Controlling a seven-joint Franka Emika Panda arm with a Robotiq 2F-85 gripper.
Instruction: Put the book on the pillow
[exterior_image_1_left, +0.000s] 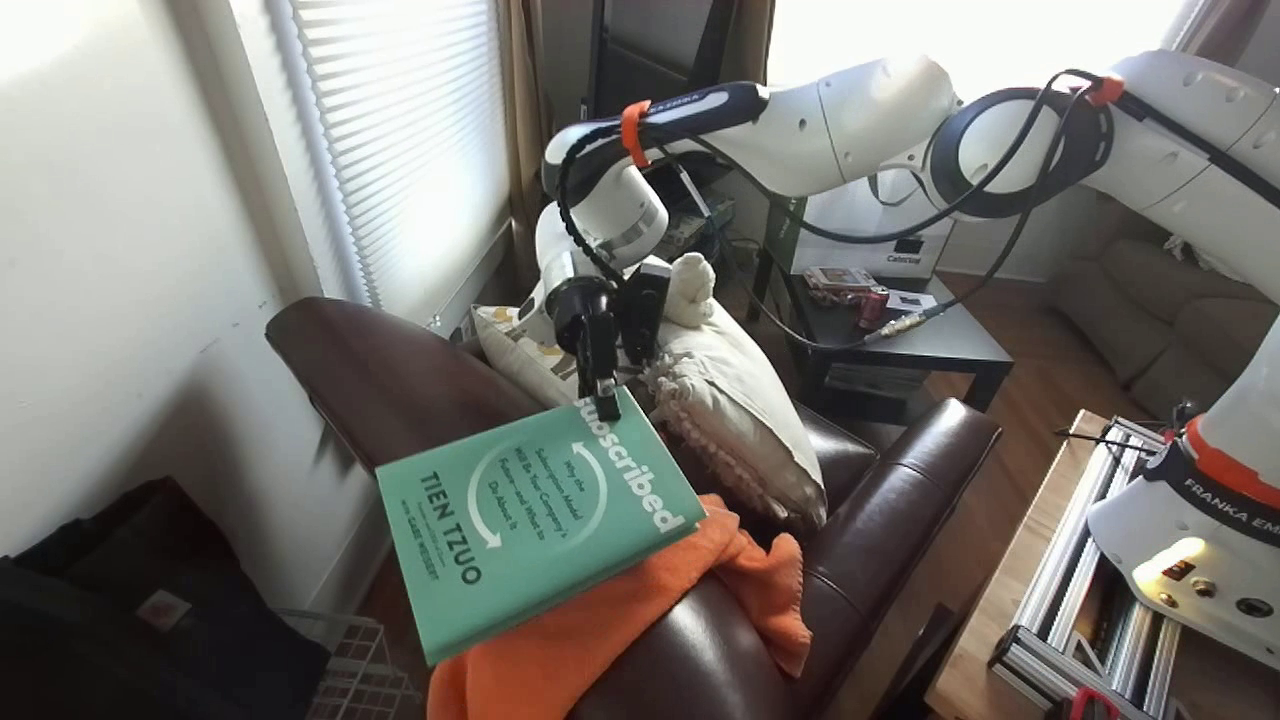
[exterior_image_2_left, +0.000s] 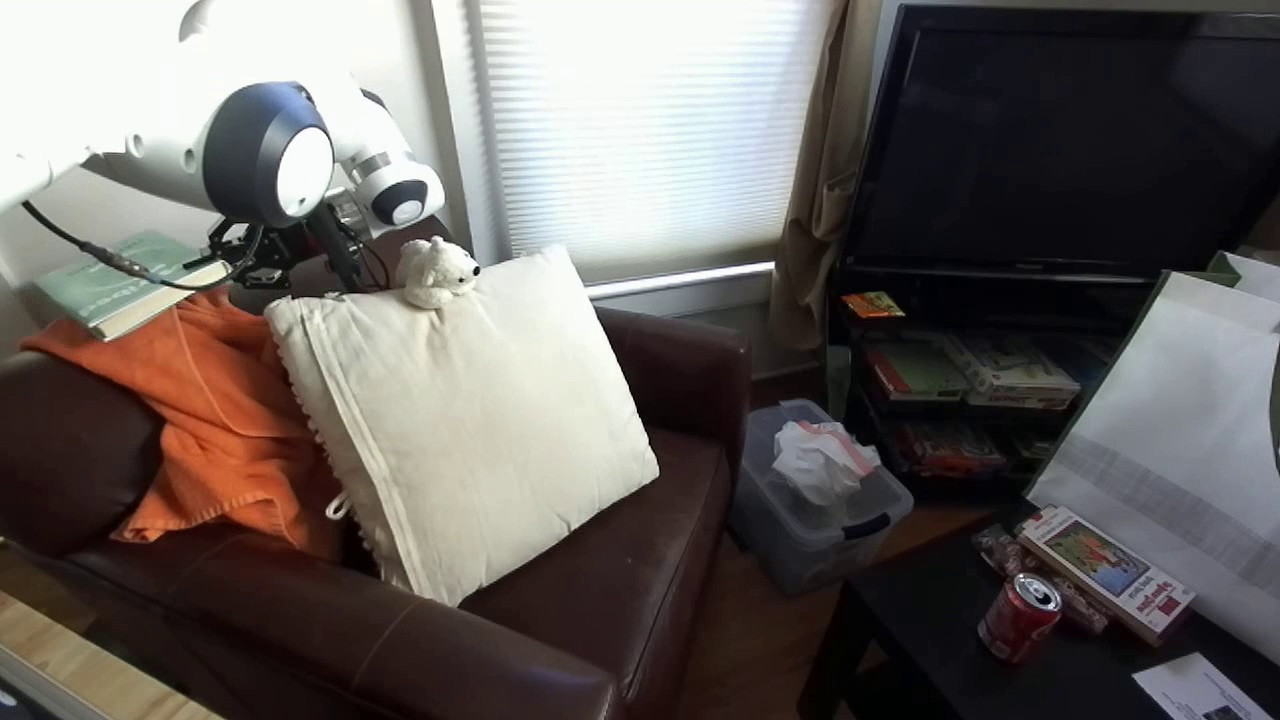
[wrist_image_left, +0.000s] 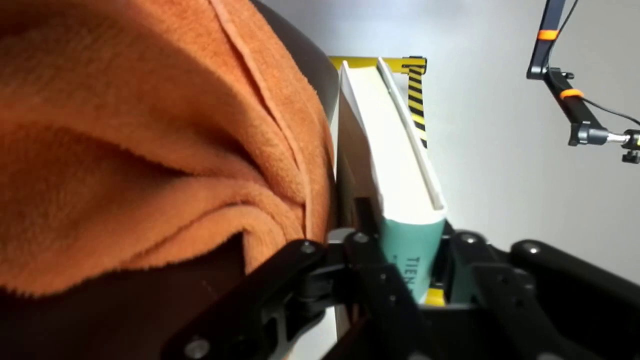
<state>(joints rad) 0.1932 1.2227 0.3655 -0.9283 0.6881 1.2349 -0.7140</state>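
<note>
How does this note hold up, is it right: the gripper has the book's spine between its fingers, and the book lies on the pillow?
One part is wrong: the book is not on the pillow. An exterior view shows it by the towel, apart from the pillow. The rest stands: the gripper has the book's spine between its fingers.

The white arm (exterior_image_1_left: 880, 120) wears 2 orange cable straps (exterior_image_1_left: 634, 134)
</note>
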